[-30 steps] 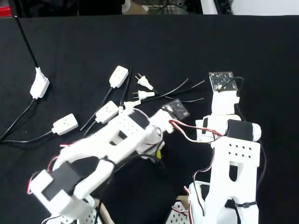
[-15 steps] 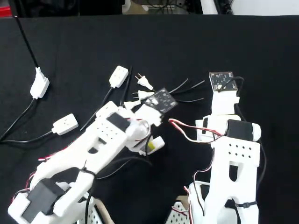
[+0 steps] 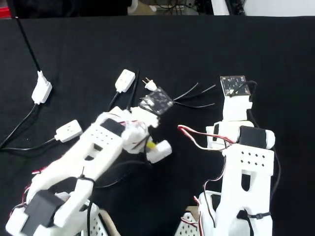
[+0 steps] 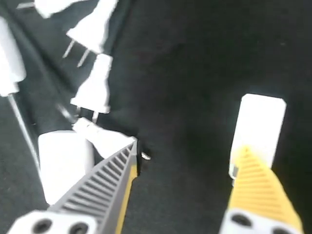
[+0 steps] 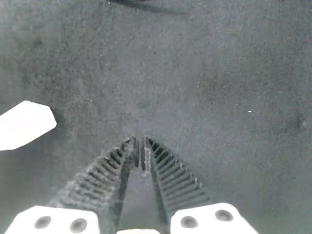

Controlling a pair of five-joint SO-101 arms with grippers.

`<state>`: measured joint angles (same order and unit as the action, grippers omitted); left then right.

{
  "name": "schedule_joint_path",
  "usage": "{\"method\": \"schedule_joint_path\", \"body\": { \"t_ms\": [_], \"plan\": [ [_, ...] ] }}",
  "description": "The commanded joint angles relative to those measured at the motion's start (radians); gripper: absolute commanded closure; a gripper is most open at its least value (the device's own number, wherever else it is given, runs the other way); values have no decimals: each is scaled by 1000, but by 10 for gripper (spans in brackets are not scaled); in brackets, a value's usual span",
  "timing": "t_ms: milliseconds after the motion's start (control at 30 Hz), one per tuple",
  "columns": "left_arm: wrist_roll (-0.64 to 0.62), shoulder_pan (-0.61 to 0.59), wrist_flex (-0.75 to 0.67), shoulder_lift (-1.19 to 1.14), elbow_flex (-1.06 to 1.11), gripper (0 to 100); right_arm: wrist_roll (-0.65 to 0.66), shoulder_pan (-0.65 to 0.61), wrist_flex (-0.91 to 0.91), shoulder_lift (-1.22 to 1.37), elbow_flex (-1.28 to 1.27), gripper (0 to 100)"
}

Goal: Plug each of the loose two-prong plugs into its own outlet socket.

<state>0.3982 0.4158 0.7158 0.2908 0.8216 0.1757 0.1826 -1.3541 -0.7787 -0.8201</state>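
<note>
The black worktop [image 3: 275,49] carries cords and white sockets over its 9 o'clock half. One loose two-prong plug [image 3: 150,85] lies near the middle, with an outlet socket [image 3: 125,80] just at its 9 o'clock. The left hand [image 4: 187,153] is spread wide above further plugs. Its grey fingertip [image 4: 127,153] seems to touch the nearest plug [image 4: 102,138], though blur leaves that unsure. The right hand [image 5: 140,146], on the arm at 3 o'clock of the plugs, is closed on nothing over bare worktop.
</note>
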Motion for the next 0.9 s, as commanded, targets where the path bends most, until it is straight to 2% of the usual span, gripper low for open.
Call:
{"method": "schedule_joint_path", "body": {
  "t_ms": [0, 233, 400, 467, 567, 700, 800, 867],
  "plan": [
    [11, -22, -5, -40, -30, 690, 6, -17, -9, -5, 27, 983],
    [3, -24, 11, 0, -45, 690, 6, -17, -9, -5, 27, 983],
    [-35, -22, 155, 224, -36, 690, 6, -17, -9, -5, 27, 983],
    [-41, -2, 219, 339, 1, 690, 6, -17, -9, -5, 27, 983],
    [-38, 133, 267, 500, 120, 690, 6, -17, -9, -5, 27, 983],
    [-75, 305, 98, 628, 311, 690, 6, -15, -8, -5, 27, 983],
    [-110, 311, -44, 600, 381, 690, 6, -12, -8, -5, 27, 983],
    [-117, 315, -60, 540, 367, 690, 6, -14, -8, -5, 27, 983]
  ]
}}
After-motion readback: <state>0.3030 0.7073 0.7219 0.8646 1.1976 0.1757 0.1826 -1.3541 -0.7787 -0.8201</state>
